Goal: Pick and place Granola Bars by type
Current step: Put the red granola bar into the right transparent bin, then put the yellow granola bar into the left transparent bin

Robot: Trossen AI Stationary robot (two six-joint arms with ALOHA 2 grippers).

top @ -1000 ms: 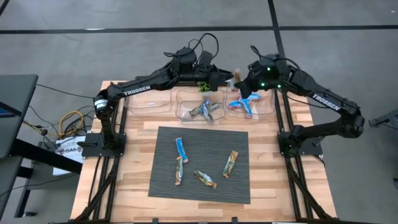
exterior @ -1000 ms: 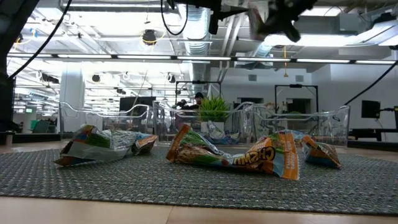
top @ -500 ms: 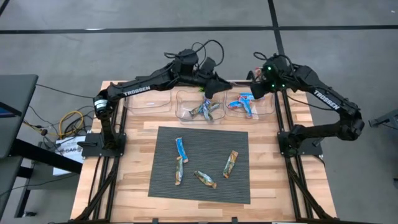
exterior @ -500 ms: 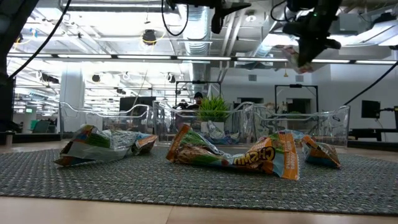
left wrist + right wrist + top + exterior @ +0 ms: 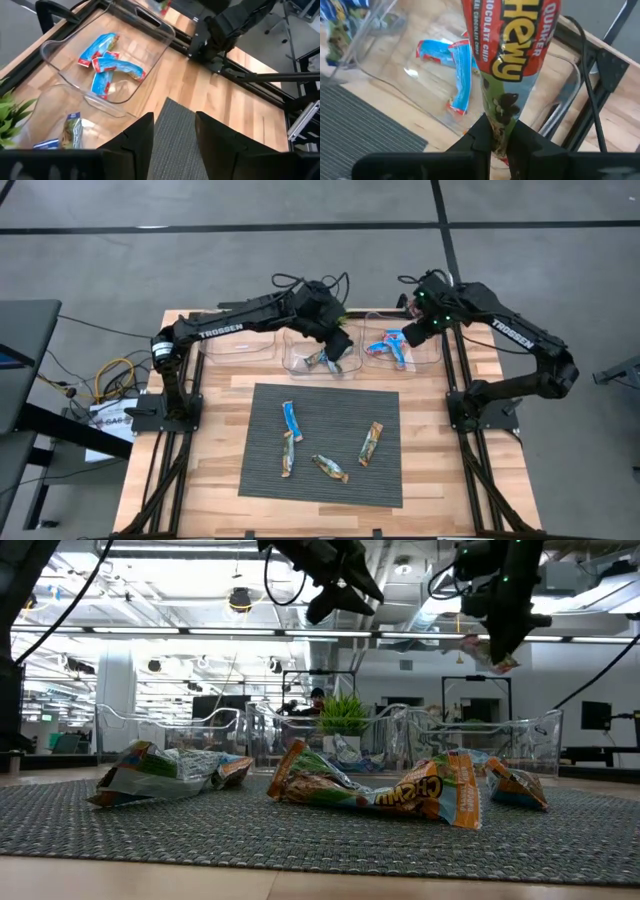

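Granola Bars (image 5: 328, 443): four lie loose on the grey mat (image 5: 265, 470) mid-counter; judged light, soft and crinkly, with slippery foil, best pinched across a flat end seam. Right hand (image 5: 499, 141) is pressed on the end of a red chocolate-chip bar (image 5: 512, 60), hanging it above the right bin (image 5: 434, 352), which holds blue bars. Left hand (image 5: 173, 131), spread and empty, hovers over the middle bin (image 5: 292, 360) of tan-green bars. The left bin (image 5: 235, 346) shows no bars.

right pincer (image 5: 501, 141) clamped, left (image 5: 173, 131) parted
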